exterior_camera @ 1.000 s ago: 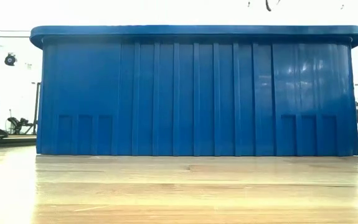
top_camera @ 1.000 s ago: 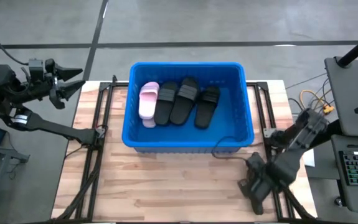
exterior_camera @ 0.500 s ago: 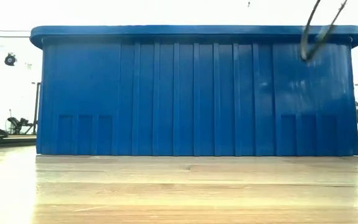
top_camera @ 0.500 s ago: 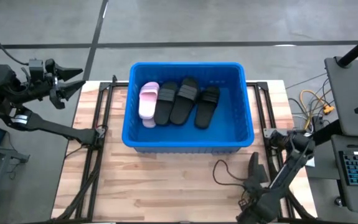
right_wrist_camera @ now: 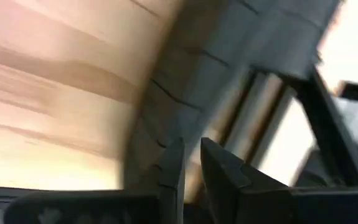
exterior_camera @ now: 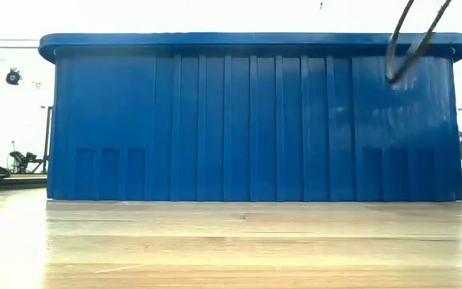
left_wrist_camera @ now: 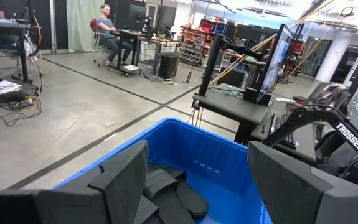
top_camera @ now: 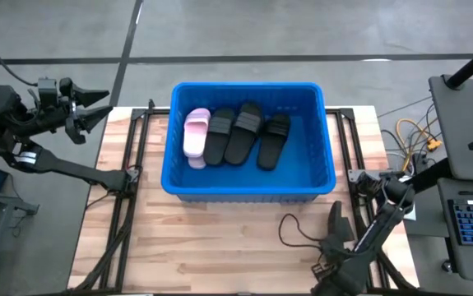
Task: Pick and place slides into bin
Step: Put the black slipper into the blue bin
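Observation:
The blue bin (top_camera: 248, 85) stands at the table's far middle; it fills the low view (exterior_camera: 255, 120). In it lie two pale pink slides, one mostly over the other, and three black slides (top_camera: 218, 138) (top_camera: 244, 131) (top_camera: 274, 140), side by side on the bin's floor. My left gripper (top_camera: 96, 105) is open and empty, raised off the table's far left corner and pointing at the bin; its wrist view shows the gripper (left_wrist_camera: 197, 186) with the bin (left_wrist_camera: 228, 155) and black slides (left_wrist_camera: 172, 193). My right gripper (right_wrist_camera: 191, 168) is shut and empty, low at the table's near right edge (top_camera: 333, 278).
A black cable (top_camera: 298, 234) loops over the table between the bin and my right arm, and shows in the low view (exterior_camera: 411, 40). Black frame bars (top_camera: 129, 177) run along both table sides. Bare wood lies in front of the bin. People sit far behind (left_wrist_camera: 107, 22).
My right arm has folded down and gone toward the table's near edge, at first fast, then almost still. The black cable has come away from the bin's front wall and now loops on the table nearer the arm.

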Available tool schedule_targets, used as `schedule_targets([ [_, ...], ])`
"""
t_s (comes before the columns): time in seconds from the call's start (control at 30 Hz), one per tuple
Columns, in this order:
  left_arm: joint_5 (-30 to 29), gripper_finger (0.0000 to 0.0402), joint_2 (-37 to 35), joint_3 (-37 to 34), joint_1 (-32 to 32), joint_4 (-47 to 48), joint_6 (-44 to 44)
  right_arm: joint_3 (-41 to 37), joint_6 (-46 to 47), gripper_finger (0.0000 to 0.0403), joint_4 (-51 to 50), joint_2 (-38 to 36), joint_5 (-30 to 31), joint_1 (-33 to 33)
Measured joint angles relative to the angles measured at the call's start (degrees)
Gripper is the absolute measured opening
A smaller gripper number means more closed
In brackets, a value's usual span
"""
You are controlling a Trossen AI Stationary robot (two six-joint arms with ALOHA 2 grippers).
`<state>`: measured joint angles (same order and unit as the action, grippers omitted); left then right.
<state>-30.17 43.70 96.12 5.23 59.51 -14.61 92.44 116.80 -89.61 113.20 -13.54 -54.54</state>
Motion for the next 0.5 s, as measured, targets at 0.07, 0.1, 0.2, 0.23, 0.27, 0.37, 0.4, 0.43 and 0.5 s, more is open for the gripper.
schedule_targets([
  [0.07,0.00,0.0260,0.00,0.00,0.00,0.00,0.00,0.00,0.66,0.0043,2.00,-0.42,4.81,0.01],
  [0.1,0.00,0.0260,0.00,0.00,0.00,0.00,0.00,-0.01,1.12,0.0043,3.32,-0.58,7.65,0.05],
  [0.2,0.01,0.0260,0.00,0.00,0.00,0.00,0.01,0.00,2.05,0.0043,6.29,-0.76,12.86,0.53],
  [0.23,0.00,0.0260,0.00,0.00,0.00,0.00,0.02,0.06,2.21,0.0042,6.47,-0.76,13.03,0.66],
  [0.27,0.00,0.0260,0.00,0.00,0.00,0.00,0.08,0.21,2.78,0.0041,5.98,-0.76,12.55,0.75],
  [0.37,0.00,0.0260,0.00,0.00,0.00,0.00,0.44,1.40,4.79,0.0032,1.17,-0.77,7.43,0.75],
  [0.4,0.00,0.0260,0.00,0.00,0.00,0.00,0.44,1.98,5.16,0.0028,-0.64,-0.78,4.67,0.69],
  [0.43,0.00,0.0260,0.00,0.00,0.00,0.00,0.44,2.28,5.27,0.0023,-0.77,-0.89,1.89,0.67],
  [0.5,0.00,0.0260,0.00,0.00,0.00,0.00,0.45,2.12,5.91,0.0013,-0.02,-2.07,-0.85,0.40],
])
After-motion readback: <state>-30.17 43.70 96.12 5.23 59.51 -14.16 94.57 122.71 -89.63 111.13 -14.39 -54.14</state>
